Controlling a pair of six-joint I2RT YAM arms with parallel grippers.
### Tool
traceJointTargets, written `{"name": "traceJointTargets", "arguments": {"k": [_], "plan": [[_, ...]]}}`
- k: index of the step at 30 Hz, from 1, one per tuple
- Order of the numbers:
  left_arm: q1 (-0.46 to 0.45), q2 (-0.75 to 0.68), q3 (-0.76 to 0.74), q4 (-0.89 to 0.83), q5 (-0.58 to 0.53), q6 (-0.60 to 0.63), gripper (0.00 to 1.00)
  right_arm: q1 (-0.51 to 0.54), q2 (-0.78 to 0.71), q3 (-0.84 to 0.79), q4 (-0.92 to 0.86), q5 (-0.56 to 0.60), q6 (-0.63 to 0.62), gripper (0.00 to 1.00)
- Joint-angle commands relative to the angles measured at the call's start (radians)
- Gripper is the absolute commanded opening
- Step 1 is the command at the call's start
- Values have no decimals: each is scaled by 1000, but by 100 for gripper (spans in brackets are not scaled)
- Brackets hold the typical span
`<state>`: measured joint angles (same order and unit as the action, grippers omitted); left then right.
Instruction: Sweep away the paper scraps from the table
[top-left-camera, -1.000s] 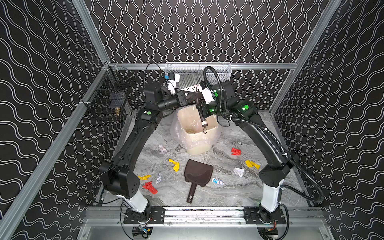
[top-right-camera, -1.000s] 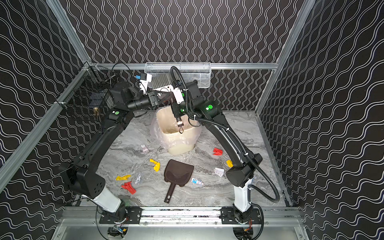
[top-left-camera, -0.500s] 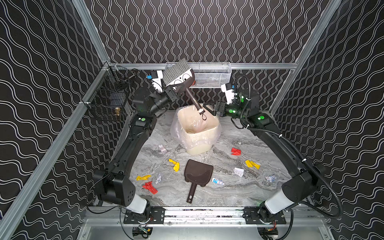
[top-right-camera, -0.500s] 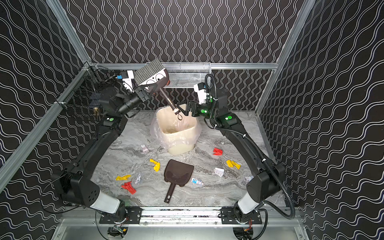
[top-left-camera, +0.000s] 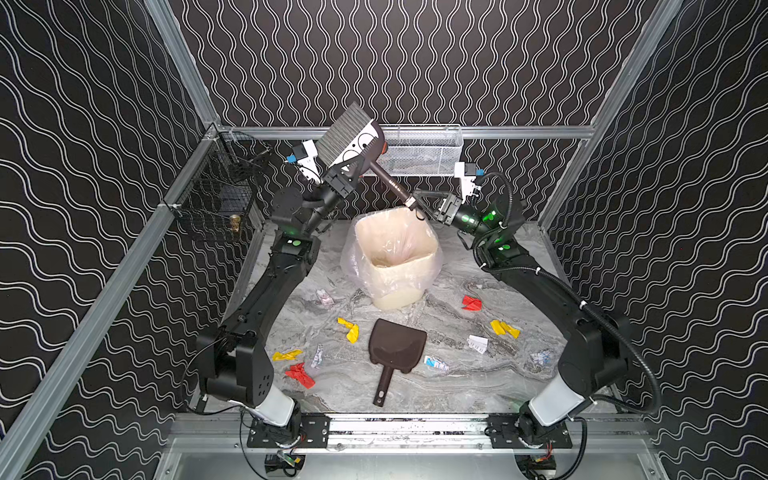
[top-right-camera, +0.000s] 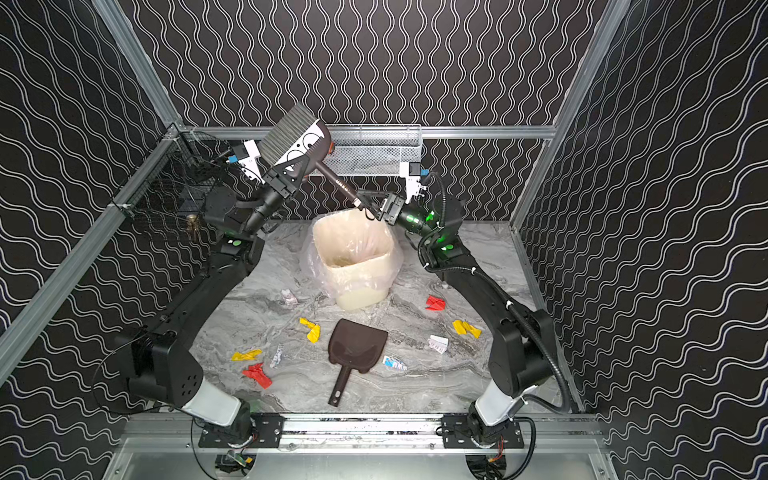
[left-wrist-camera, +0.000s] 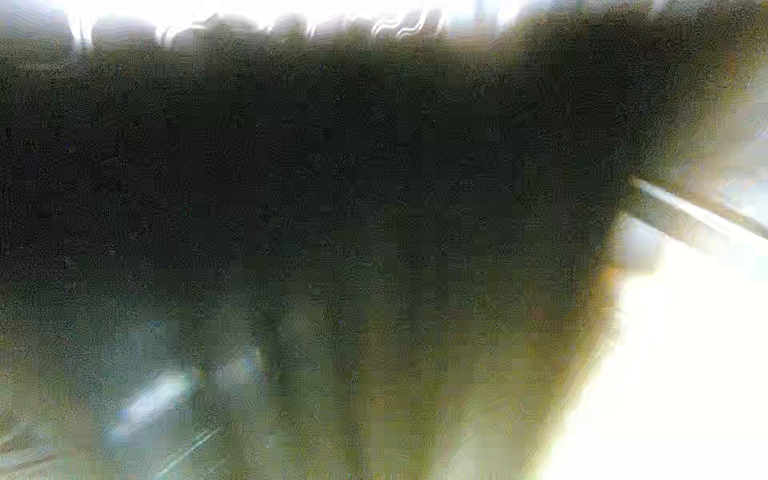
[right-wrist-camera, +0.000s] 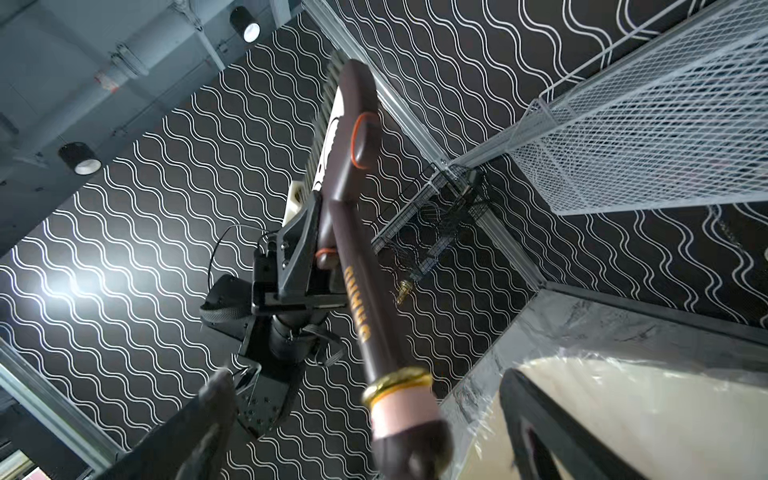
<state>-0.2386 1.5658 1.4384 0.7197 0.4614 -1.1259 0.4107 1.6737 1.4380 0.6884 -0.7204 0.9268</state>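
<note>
- Black wavy-lined walls (top-left-camera: 415, 62) box in the table (top-left-camera: 478, 386), grey-white marble w/ alu rails.
- Paper scraps (top-left-camera: 471, 303): approx ten, all lying on the table. Red, yellow + white ones at right, a yellow one near centre, a red/yellow/white cluster near-left, and a pale bit left of the bin.
- Dustpan (top-left-camera: 397, 347) lies flat at centre, handle toward the near edge, unheld. A blue-print scrap sits just beside its right edge.
- Bin (top-left-camera: 395, 291) w/ clear liner stands far-centre. No coloured bits visible inside.
- Brush (top-left-camera: 353, 133) is up in the air at the far side, bristles pointing up + left, handle slanting down-right over the bin.
- Left gripper (top-left-camera: 347, 174) is clenched on the brush's head.
- Right gripper (top-left-camera: 419, 203) is released. Its fingers (right-wrist-camera: 208, 415) are spread wide either side of the handle's end, not pinching it.
- Left wrist view: dark blur, no info.
- Progress, my read: approx nil, w/ no scrap in pan or bin. To do: turn brush bristles-down, herd scraps into the pan, tip it into the bin.
</note>
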Motion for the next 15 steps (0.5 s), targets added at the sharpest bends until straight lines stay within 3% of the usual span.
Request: {"name": "traceJointTargets", "arguments": {"k": [1, 15], "plan": [[-13, 3, 3, 111, -17, -28, 0, 11, 23, 32, 155, -14, 68, 96], [-51, 15, -8, 126, -32, -28, 0, 51, 67, 76, 181, -9, 75, 67]]}}
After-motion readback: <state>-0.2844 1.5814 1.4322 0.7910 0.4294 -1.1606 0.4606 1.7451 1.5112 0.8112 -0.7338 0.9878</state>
